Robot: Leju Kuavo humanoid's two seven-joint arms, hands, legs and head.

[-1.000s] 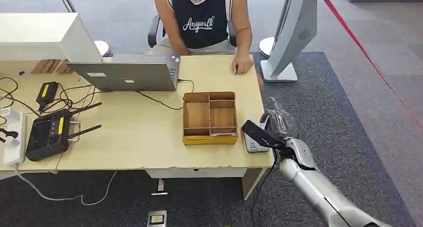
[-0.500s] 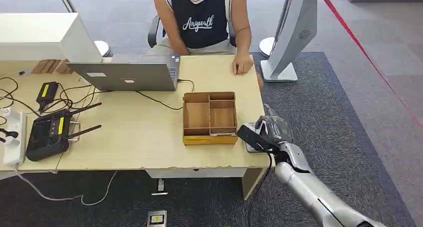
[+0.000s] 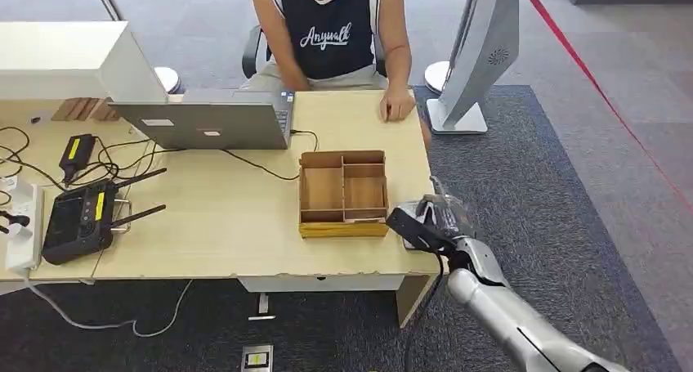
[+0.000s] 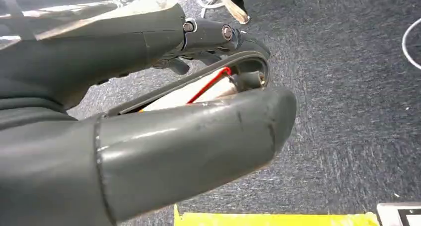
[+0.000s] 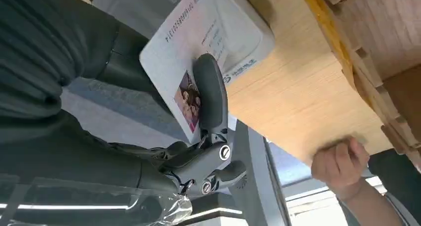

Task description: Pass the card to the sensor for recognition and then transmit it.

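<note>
The card (image 5: 186, 67), white with printed lines and a small photo, sits in the upper middle of the right wrist view, pinned by one dark finger (image 5: 210, 94) that lies across its photo end while the rest of the right hand (image 5: 149, 151) closes in behind it; the card is flat over the white sensor (image 5: 243, 42), a pale box resting on the light wooden desk (image 5: 293, 102). In the head view the same right hand (image 3: 433, 221) appears at lower right of centre, wrapped in clear plastic and holding the white card at the desk's near right corner, over the sensor (image 3: 411, 239) and just right of the wooden divided tray (image 3: 343, 194). In the left wrist view the left hand (image 4: 188, 112) has its thick grey thumb and darker fingers open, holding nothing, beside a thin pale piece with a red edge (image 4: 198, 92), above dark carpet; what that piece is cannot be made out. Farther out in the head view, a laptop (image 3: 204, 120) stands open at upper centre-left, a black controller with antennas (image 3: 82, 215) lies at left, and a person (image 3: 331, 29) sits at the top with a hand (image 3: 397, 106) on the desk.
</note>
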